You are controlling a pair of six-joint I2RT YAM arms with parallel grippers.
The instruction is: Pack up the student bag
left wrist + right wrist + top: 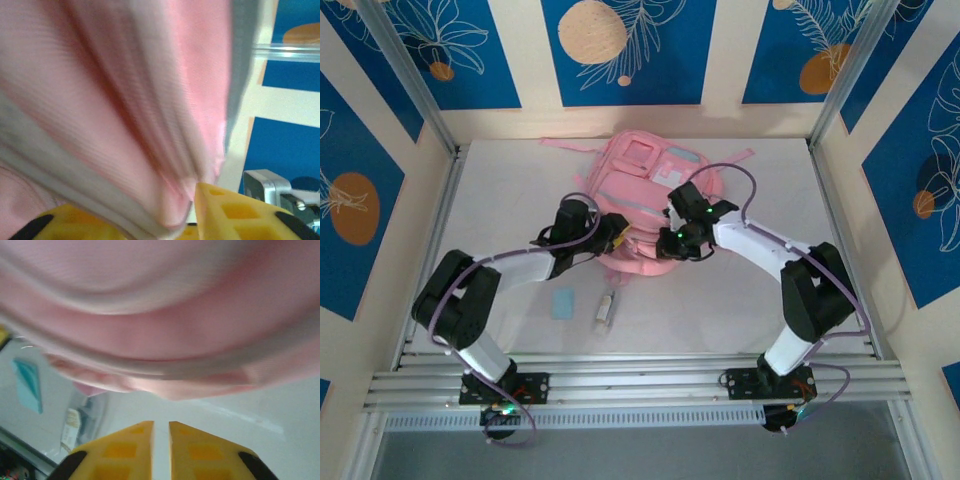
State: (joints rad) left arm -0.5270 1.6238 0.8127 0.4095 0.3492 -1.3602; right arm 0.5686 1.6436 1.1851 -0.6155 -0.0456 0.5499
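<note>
Top external showed us the student bag [650, 185] running up-frame from both hands at its lower edge; left hand [616, 230] pinched its fabric, right hand [669, 247] closed, empty.

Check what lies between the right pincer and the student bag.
Bare white table: in the right wrist view nothing lies between the right pincer and the student bag.
</note>
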